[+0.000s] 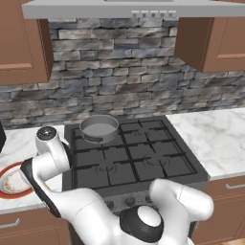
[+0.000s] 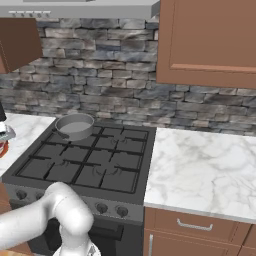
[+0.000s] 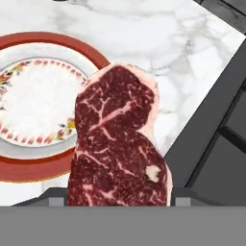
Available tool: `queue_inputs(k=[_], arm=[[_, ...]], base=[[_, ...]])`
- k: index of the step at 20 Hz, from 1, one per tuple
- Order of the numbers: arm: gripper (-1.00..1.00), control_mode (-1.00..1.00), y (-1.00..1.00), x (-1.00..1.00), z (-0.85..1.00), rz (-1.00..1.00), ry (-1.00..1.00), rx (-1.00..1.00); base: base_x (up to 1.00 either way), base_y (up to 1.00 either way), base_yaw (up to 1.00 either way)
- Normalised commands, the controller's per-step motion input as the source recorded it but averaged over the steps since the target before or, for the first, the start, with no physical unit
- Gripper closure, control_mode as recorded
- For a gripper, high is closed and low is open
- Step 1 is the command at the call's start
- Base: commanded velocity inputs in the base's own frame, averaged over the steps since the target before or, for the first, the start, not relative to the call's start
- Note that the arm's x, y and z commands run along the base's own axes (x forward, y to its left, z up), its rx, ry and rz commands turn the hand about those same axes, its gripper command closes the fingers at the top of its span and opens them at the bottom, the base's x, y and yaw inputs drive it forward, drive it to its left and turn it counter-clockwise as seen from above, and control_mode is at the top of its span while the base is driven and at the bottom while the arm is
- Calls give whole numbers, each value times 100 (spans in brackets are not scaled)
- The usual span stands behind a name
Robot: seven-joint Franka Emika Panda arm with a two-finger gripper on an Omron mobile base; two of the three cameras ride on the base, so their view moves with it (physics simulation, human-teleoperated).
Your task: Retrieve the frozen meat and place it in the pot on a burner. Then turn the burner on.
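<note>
Frozen meat (image 3: 117, 144) clamped in gripper (image 3: 115, 199) above plate (image 3: 29, 163), pot (image 1: 99, 128) on burner

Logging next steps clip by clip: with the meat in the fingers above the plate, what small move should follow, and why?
Probably carry the frozen meat sideways toward the pot. The hand view shows it held over the plate and counter, beside the stove; the pot on the back-left burner looks empty.
</note>
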Motion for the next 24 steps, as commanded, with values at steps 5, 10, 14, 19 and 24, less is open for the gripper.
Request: queue_inputs(k=[5, 10, 14, 19, 24], arm=[[100, -100, -62, -24, 65, -25, -13, 0], [100, -100, -66, -5, 56, -23, -5, 1], [100, -100, -58, -4, 60, -20, -3, 6], [100, -100, -59, -1, 65, -16, 0, 9], [100, -100, -64, 0, 58, -15, 0, 8]], base=[[0, 0, 0], [0, 0, 0], [0, 0, 0], [0, 0, 0], [0, 0, 0]])
